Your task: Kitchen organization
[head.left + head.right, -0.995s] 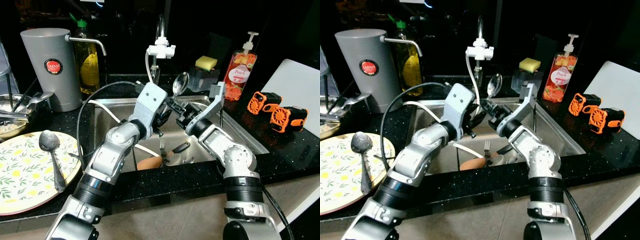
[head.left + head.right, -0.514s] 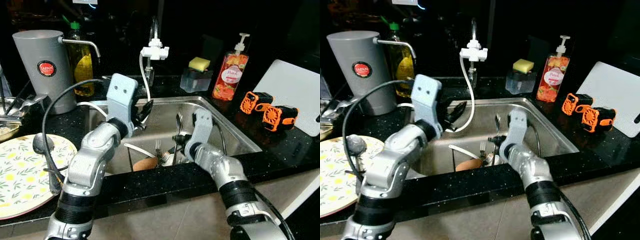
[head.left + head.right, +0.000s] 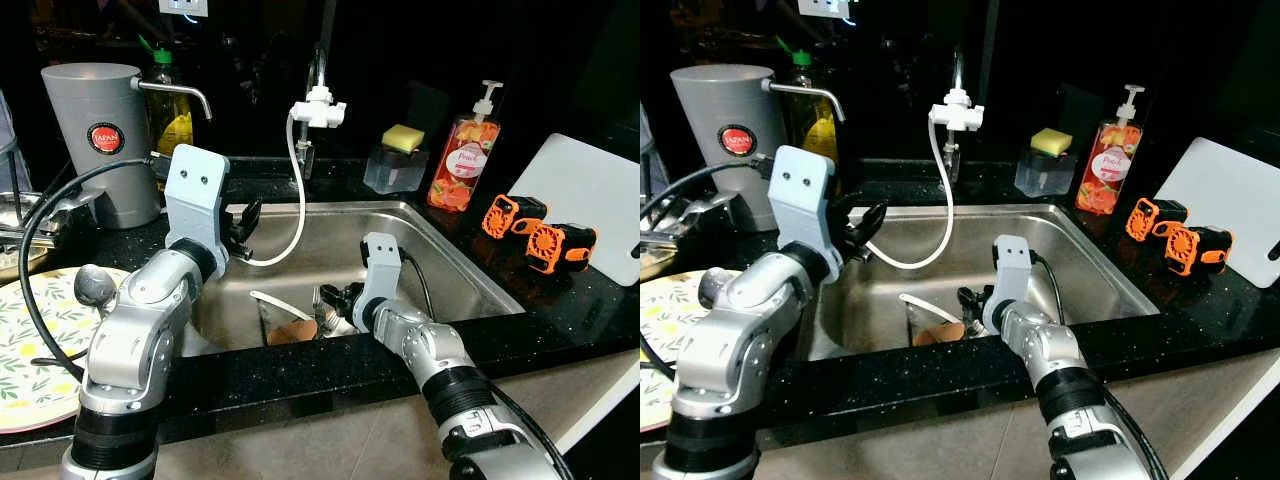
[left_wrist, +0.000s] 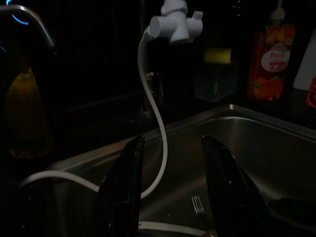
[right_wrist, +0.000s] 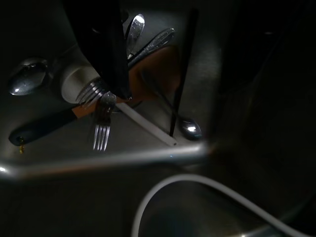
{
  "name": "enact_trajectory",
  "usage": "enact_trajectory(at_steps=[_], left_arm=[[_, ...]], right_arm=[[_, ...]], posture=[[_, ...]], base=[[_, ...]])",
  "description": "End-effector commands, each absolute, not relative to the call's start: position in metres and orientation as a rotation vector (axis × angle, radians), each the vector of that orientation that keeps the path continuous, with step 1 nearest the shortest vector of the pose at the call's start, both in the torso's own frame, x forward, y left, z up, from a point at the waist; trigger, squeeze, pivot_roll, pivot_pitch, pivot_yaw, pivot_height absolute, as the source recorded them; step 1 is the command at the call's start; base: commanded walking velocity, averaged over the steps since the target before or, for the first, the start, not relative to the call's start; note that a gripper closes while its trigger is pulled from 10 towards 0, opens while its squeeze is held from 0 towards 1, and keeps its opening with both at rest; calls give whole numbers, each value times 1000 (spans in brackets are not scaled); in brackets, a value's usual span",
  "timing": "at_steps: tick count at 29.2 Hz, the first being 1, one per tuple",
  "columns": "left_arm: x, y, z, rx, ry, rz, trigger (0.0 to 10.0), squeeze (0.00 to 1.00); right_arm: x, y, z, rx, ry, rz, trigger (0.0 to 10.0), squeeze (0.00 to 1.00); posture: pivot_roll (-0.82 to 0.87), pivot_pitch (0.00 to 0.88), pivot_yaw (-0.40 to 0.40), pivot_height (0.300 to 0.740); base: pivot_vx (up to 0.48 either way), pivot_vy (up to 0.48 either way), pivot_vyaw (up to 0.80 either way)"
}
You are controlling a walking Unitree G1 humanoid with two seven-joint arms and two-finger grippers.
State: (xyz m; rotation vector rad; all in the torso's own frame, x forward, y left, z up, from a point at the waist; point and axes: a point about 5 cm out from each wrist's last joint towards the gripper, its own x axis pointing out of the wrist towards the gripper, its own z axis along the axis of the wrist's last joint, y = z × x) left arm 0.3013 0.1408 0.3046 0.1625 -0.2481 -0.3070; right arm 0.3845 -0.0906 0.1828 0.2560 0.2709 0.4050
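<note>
My right gripper (image 3: 331, 298) is low in the steel sink (image 3: 470, 255), open over a heap of cutlery. The right wrist view has one black finger (image 5: 106, 54) just above a fork (image 5: 101, 126). A spoon (image 5: 190, 127) lies with its bowl on the sink floor and its thin handle in the gap between my fingers. Another spoon (image 5: 23, 83), a white stick (image 5: 148, 129) and a dark-handled utensil (image 5: 44, 129) lie around them. My left gripper (image 3: 240, 220) hovers open and empty over the sink's left rim. It points at the white hose (image 4: 158, 148).
A flowered plate (image 3: 40, 370) carrying a spoon (image 3: 92, 285) sits left of the sink, behind it a grey canister (image 3: 100, 140) and oil bottle (image 3: 172, 120). The white faucet head (image 3: 320, 108), sponge (image 3: 405, 138), soap bottle (image 3: 460, 165), orange-black gadgets (image 3: 540, 235) and white board (image 3: 590, 195) line the back and right.
My right gripper brought the spoon down from near the faucet into the sink and opened. My left arm drew back from the sink's middle to its left rim. The camera shifted slightly.
</note>
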Motion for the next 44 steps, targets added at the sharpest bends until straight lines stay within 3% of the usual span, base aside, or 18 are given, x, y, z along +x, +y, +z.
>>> enact_trajectory(at_steps=[1, 8, 12, 17, 23, 30, 44], left_arm=[[298, 141, 303, 199, -234, -309, 10000, 0], [268, 160, 302, 331, -139, -356, 10000, 0], [251, 175, 301, 386, -77, -347, 10000, 0], [238, 196, 308, 318, -74, -204, 10000, 0], [231, 215, 292, 98, -2, 85, 10000, 0], [228, 224, 268, 30, 94, 313, 10000, 0], [233, 225, 250, -11, 218, 416, 10000, 0]], right_arm=[[385, -98, 191, 270, 217, 406, 10000, 0], [380, -121, 233, 257, 27, 431, 10000, 0], [380, -132, 236, 250, 10, 418, 10000, 0], [384, -137, 230, 249, 24, 390, 10000, 0], [386, -126, 229, 258, 35, 421, 10000, 0], [389, -112, 226, 275, 52, 464, 10000, 0], [390, -115, 226, 275, 51, 466, 10000, 0]], posture=[[178, 34, -92, 740], [185, 59, -79, 740], [192, 64, -81, 740], [247, 86, -97, 740], [294, 96, -115, 740], [328, 92, -131, 740], [301, 88, -121, 740]], base=[[0, 0, 0], [0, 0, 0], [0, 0, 0], [0, 0, 0], [0, 0, 0], [0, 0, 0], [0, 0, 0]])
